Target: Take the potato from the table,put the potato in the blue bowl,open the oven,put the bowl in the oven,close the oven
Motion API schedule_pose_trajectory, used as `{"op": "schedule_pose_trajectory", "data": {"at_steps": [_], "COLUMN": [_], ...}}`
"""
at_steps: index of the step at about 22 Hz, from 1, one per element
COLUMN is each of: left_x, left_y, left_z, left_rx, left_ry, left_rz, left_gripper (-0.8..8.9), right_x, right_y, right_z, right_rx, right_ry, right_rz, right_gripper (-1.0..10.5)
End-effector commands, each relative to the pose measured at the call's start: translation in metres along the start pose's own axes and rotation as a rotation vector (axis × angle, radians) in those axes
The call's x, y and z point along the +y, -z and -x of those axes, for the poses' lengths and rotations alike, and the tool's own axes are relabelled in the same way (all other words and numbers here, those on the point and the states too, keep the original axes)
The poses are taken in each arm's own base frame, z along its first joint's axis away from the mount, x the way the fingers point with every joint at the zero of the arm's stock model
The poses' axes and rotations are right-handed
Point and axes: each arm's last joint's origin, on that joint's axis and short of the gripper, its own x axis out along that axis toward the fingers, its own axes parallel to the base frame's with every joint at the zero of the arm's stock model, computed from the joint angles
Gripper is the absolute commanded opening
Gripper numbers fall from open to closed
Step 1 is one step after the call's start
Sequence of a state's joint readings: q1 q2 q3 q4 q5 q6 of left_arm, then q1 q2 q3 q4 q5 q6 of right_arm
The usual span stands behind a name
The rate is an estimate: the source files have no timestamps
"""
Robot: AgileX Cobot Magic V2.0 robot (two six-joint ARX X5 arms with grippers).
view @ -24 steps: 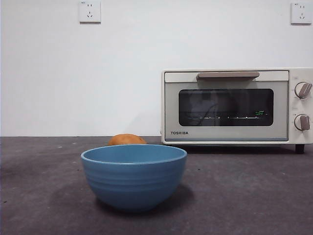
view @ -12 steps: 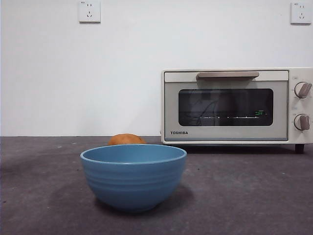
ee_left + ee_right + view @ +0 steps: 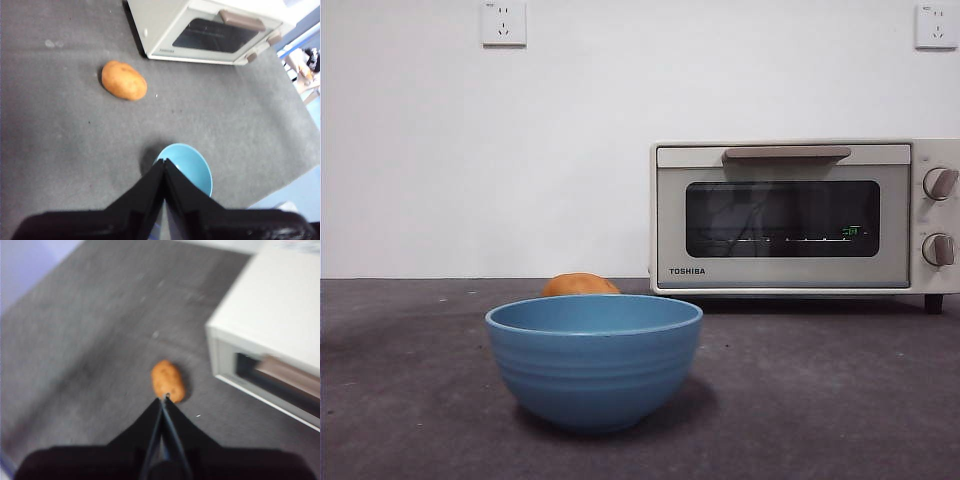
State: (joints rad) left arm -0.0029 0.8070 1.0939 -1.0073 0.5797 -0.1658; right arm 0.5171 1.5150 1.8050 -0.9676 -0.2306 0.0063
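The blue bowl (image 3: 593, 360) stands upright near the front of the table (image 3: 820, 400), and its inside looks empty in the left wrist view (image 3: 190, 165). Behind it lies the orange-brown potato (image 3: 580, 285), free on the table (image 3: 124, 80) (image 3: 168, 380). The cream TOSHIBA oven (image 3: 800, 215) stands at the back right with its door closed (image 3: 215, 30) (image 3: 270, 340). My left gripper (image 3: 164, 161) hangs shut, high over the bowl. High above the potato, my right gripper (image 3: 165, 398) is shut too. Neither holds anything, and neither shows in the front view.
A white wall with two sockets (image 3: 504, 22) closes off the back. The table's edge (image 3: 300, 170) runs close beside the bowl in the left wrist view, with other clutter beyond it.
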Motion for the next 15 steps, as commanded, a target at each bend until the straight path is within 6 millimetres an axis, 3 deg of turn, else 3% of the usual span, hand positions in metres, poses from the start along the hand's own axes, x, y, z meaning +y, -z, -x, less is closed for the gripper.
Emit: {"op": "schedule_pose_trajectory", "data": {"at_steps": [1, 10, 15], "left_x": [-0.001, 0.0, 0.0], "left_y": [0.002, 0.004, 0.007], "left_z": [0.001, 0.001, 0.002], "left_rx": [0.011, 0.03, 0.058], "left_ry": [0.002, -0.001, -0.002], "left_rz": [-0.043, -0.077, -0.149], "left_gripper": [-0.04, -0.04, -0.04], "right_x": [0.012, 0.044, 0.05], "right_y": [-0.009, -0.022, -0.005], "right_z": [-0.027, -0.112, -0.183], "right_rx": [0.072, 0.219, 0.309], "right_ry": [-0.012, 0.036, 0.043], "right_rz": [0.106, 0.285, 0.324], "right_gripper": [0.0, 0.4, 5.2]}}
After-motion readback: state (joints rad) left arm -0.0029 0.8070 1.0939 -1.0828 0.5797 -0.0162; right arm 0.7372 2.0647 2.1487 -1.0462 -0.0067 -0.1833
